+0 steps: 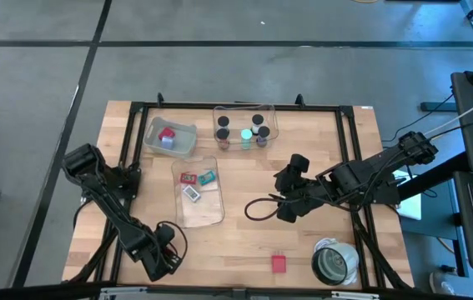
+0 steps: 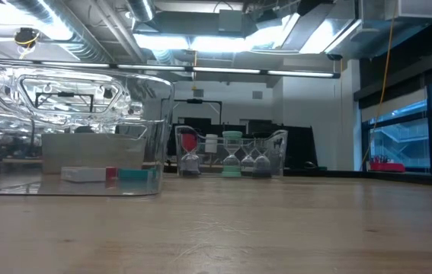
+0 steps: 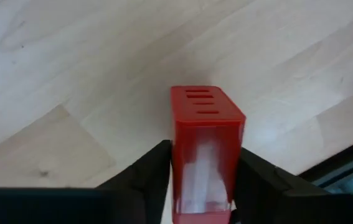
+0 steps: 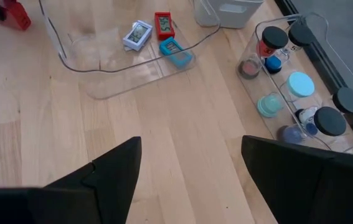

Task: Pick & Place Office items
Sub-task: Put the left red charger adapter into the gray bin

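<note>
The left gripper (image 3: 202,186), at the table's front-left corner, was clamped on a red slotted plastic block (image 3: 205,149); gripped low, it could tip or slip when lifted. The right gripper (image 4: 188,180) waited mid-table, fingers apart

3 plastic bins (image 1: 198,204) sit on the wooden table (image 1: 244,246), left of the right gripper. A grey-white roll (image 1: 334,263) lies near it.

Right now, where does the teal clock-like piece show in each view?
High: teal piece, centre, inside the long clear bin.
Low: left, behind that bin's wall.
Right wrist: upper middle.
Left wrist: not in it.
Landmark: the red piece beside it.
</note>
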Robot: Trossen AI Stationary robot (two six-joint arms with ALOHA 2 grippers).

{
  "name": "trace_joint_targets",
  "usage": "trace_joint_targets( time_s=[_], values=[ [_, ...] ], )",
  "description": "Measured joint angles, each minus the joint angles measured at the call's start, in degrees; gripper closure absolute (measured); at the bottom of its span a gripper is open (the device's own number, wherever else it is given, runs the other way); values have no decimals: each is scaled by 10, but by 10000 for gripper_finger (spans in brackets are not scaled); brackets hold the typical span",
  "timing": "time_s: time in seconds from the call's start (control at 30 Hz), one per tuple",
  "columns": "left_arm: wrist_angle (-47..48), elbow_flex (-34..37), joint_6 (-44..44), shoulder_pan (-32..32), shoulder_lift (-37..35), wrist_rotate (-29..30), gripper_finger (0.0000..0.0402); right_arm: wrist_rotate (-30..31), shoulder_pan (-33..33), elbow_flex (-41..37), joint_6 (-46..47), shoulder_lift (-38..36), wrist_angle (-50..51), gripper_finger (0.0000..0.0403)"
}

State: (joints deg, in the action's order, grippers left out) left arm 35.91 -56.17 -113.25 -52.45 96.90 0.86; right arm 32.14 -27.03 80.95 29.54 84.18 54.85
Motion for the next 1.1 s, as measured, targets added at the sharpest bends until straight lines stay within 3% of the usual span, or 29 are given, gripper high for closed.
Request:
trace_joint_targets(
  time_s=[0.1, 0.27, 0.43, 0.57, 0.7, 0.87, 1.1],
  values=[
    [2, -7, 0, 0, -11, 3, 282, 0, 0, 0, 0, 0, 0, 124],
    [4, -22, 18, 0, -48, 78, 284, 0, 0, 0, 0, 0, 0, 124],
    [35, -46, 60, 0, -99, 200, 280, 0, 0, 0, 0, 0, 0, 124],
    [60, -60, 117, 5, -140, 332, 277, 0, 0, 0, 0, 0, 0, 124],
    [70, -60, 210, 28, -174, 448, 280, 0, 0, 0, 0, 0, 0, 124],
    [68, -60, 385, 85, -203, 565, 278, 0, 0, 0, 0, 0, 0, 124],
    [68, -60, 565, 209, -233, 608, 278, 0, 0, 0, 0, 0, 0, 124]
  ],
)
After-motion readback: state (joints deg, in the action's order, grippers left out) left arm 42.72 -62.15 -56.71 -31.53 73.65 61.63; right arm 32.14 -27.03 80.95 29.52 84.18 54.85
